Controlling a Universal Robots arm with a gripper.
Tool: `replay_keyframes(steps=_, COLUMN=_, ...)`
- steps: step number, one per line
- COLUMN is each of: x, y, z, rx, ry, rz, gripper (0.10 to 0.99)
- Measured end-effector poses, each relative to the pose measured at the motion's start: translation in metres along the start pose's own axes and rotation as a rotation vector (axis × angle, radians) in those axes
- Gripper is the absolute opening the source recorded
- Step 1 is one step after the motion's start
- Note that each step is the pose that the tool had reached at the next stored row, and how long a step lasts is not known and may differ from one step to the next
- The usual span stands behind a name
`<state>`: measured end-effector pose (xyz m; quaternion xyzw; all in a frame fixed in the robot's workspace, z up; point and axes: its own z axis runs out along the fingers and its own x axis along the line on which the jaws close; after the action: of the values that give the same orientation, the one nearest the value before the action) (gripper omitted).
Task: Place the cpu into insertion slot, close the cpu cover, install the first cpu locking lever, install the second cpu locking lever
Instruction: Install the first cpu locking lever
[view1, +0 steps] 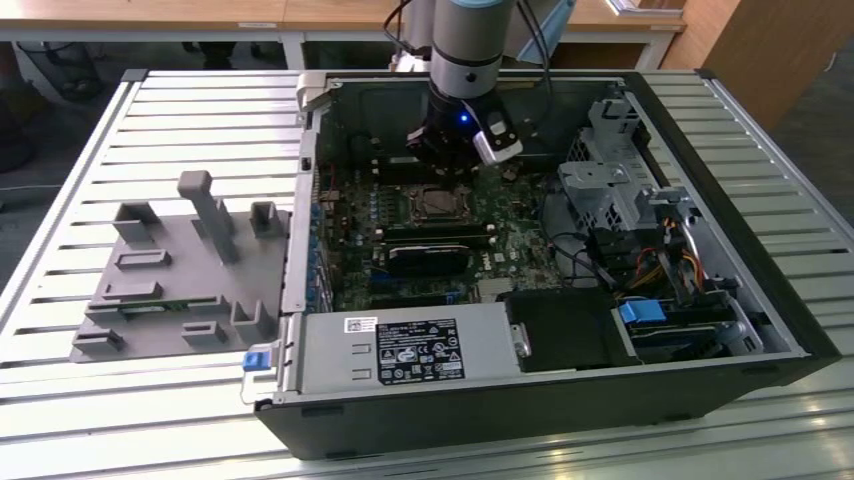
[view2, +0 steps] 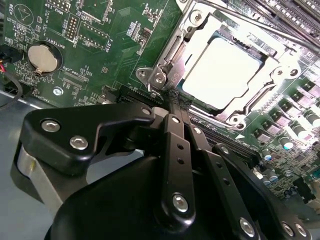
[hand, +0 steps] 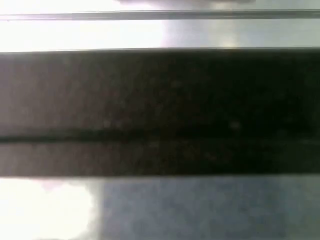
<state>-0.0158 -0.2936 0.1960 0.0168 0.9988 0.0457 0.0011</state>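
The cpu (view2: 225, 70) lies flat in the insertion slot (view2: 235, 119) on the green motherboard (view2: 115, 30), its silver face showing through the window of the cpu cover (view2: 274, 75), which is down over it. A thin metal lever (view2: 245, 22) runs along one side of the socket. My gripper (view2: 173, 99) is shut, black fingers (view2: 176, 145) pressed together, tips at the socket's corner beside a screw (view2: 159, 77). I cannot tell if anything is pinched there. In the exterior view the gripper (view1: 438, 172) hangs just behind the cpu (view1: 434, 204) inside the open computer case (view1: 534, 420).
A round coin battery (view2: 42, 56) sits on the board to one side. Black memory sticks (view1: 434, 235), a drive cage (view1: 607, 190) and cables (view1: 667, 265) crowd the case. A grey fixture block (view1: 180, 270) stands on the slatted table at the exterior view's left.
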Motion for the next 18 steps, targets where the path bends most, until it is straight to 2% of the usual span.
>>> replay_keyframes(steps=8, x=-0.0001, y=0.0015, z=-0.0013, rx=-0.002, ry=-0.0006, rz=0.000, gripper=0.106)
replay_keyframes(steps=15, x=0.0001, y=0.0029, z=-0.0186, rx=-0.001, ry=-0.0001, rz=0.000, gripper=0.106)
replay_keyframes(steps=18, x=0.0000, y=0.0031, z=-0.0205, rx=-0.001, ry=-0.0001, rz=0.000, gripper=0.106)
